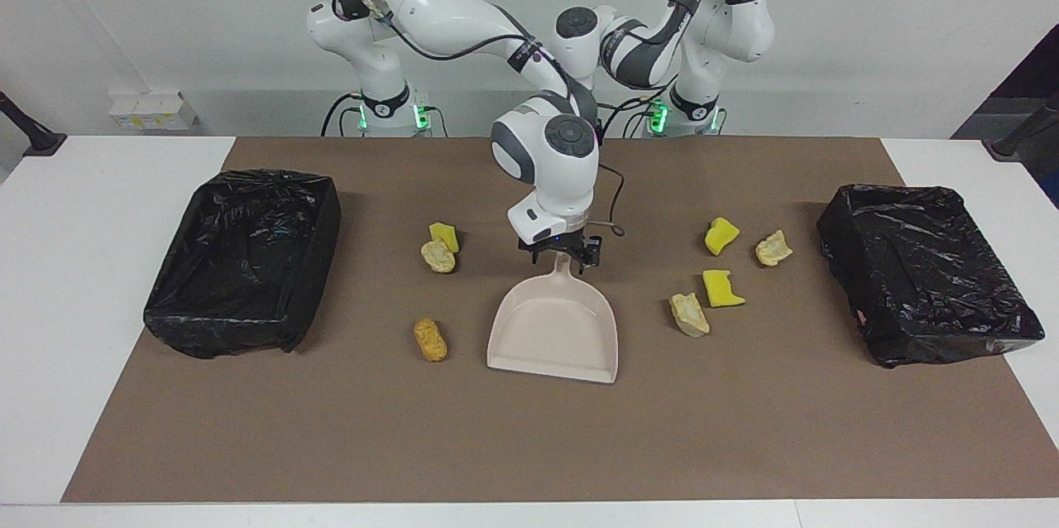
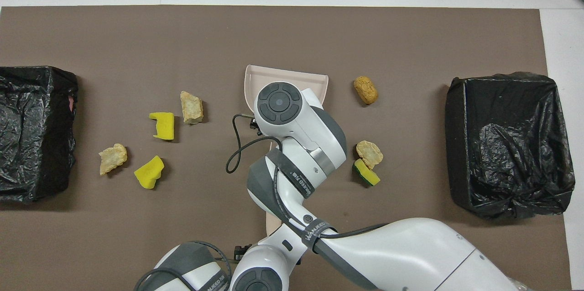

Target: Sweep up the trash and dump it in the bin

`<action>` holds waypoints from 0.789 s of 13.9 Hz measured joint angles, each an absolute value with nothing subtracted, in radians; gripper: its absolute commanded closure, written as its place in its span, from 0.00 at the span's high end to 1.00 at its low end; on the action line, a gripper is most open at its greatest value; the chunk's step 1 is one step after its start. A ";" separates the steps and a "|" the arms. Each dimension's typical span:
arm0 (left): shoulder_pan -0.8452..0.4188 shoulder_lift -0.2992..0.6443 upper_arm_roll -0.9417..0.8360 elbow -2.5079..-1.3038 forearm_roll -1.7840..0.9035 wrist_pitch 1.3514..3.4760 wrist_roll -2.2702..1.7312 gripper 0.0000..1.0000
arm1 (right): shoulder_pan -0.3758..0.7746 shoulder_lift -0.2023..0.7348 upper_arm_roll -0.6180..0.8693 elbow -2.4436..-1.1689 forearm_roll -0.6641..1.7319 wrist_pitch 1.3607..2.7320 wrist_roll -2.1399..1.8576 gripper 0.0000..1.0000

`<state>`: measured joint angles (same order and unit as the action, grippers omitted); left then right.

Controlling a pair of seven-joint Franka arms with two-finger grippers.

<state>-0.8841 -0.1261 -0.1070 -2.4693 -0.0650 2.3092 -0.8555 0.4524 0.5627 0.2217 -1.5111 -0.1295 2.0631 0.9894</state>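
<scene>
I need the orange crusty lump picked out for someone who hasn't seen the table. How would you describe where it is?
Start at the beige dustpan in the middle of the brown mat. Beside its open mouth, toward the right arm's end of the table, lies the orange crusty lump, alone. Unlike the pale lump and yellow sponge chunk nearer to the robots, it is darker, oblong and touches nothing.

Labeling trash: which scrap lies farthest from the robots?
The orange crusty lump, alone toward the right arm's end, level with the dustpan's open lip.
</scene>
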 measured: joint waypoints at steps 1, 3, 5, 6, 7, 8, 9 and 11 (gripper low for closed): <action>-0.886 -0.118 -0.107 -2.469 -0.065 2.315 -0.859 0.10 | 0.452 0.562 0.226 -1.513 -0.129 2.063 0.989 0.11; -0.886 -0.108 -0.106 -2.468 -0.065 2.322 -0.859 0.00 | 0.453 0.560 0.242 -1.516 -0.128 2.063 0.984 0.00; -0.885 -0.107 -0.104 -2.464 -0.065 2.322 -0.859 0.00 | 0.452 0.556 0.246 -1.516 -0.128 2.063 0.920 0.00; -0.885 -0.107 -0.102 -2.462 -0.065 2.322 -0.855 0.00 | 0.448 0.551 0.244 -1.516 -0.128 2.062 0.868 0.00; -0.885 -0.107 -0.100 -2.460 -0.065 2.322 -0.847 0.00 | 0.441 0.541 0.242 -1.516 -0.129 2.058 0.798 0.00; -0.885 -0.107 -0.098 -2.459 -0.065 2.320 -0.840 0.00 | 0.428 0.526 0.241 -1.515 -0.129 2.050 0.717 0.00; -0.885 -0.107 -0.095 -2.458 -0.065 2.317 -0.836 0.00 | 0.407 0.507 0.240 -1.515 -0.128 2.039 0.625 0.00; -0.879 -0.115 -0.083 -2.453 -0.065 2.284 -0.825 0.00 | 0.342 0.459 0.239 -1.515 -0.126 2.006 0.394 0.00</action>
